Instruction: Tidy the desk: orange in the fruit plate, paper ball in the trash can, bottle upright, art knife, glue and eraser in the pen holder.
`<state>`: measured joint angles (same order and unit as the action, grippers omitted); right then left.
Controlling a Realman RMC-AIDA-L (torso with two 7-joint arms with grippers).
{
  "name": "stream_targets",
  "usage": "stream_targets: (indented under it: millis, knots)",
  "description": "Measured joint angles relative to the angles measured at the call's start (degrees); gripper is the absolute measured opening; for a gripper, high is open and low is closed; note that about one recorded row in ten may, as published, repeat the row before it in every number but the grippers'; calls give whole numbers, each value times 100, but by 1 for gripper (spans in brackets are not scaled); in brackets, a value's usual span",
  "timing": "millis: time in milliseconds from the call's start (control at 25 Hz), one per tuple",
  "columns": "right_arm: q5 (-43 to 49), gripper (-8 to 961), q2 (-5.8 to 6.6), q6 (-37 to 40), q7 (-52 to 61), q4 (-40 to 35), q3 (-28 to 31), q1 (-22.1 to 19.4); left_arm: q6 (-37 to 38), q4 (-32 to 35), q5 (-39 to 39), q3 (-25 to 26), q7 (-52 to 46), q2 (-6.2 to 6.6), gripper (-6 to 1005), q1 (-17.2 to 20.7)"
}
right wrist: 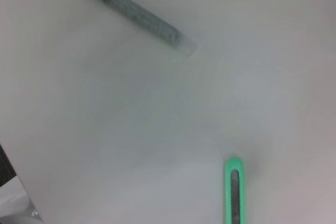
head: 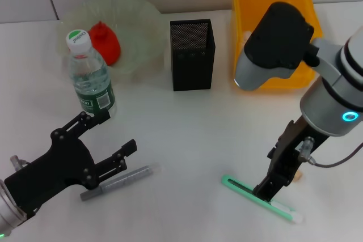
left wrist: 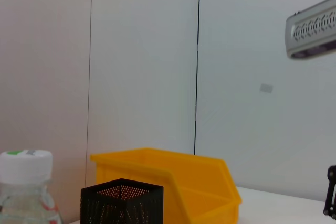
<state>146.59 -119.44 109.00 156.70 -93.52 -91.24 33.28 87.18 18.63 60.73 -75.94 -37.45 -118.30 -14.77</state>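
Nearest, at the near left: left gripper (head: 108, 134), black, fingers spread wide and empty, low over the white counter (head: 193, 134). One fingertip close beside the base of the water bottle (head: 91, 75), the other just above the grey glue stick (head: 119, 181). Glue stick flat on the counter, angled, its near-left end tucked under the gripper's body; seen again in the right wrist view (right wrist: 137, 18), lying alone on bare counter.

At the near right: right gripper (head: 271, 188), pointing straight down at the green art knife (head: 261, 198). Fingers slim, at the knife's middle; cannot tell how far open, or whether clamped on it, only touching or clear of it. Art knife flat on the counter, running from left-far to right-near, its green rounded end also in the right wrist view (right wrist: 233, 190).

Farther out: bottle upright with white cap and green label, left of centre. Behind it, clear fruit plate (head: 139, 26) at the far left, holding a red-orange fruit (head: 105, 41). Black mesh pen holder (head: 193, 55) upright at far centre, well apart from both grippers. Yellow bin (head: 249, 4) at the far right, partly hidden by the right arm. From the left wrist: bottle cap (left wrist: 26, 166), pen holder (left wrist: 122, 203) and yellow bin (left wrist: 173, 182) against a pale wall.
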Motion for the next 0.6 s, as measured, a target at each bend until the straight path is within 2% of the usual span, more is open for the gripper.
stream_targets:
  millis: [240,600]
  knots:
    - [27,778,0,-389,47,551,-391,-20,0,0,0,0,2,0,815,3]
    - [128,762,-7,-715,97,765,-583,-58,8,0,0,0,14,0,814,10]
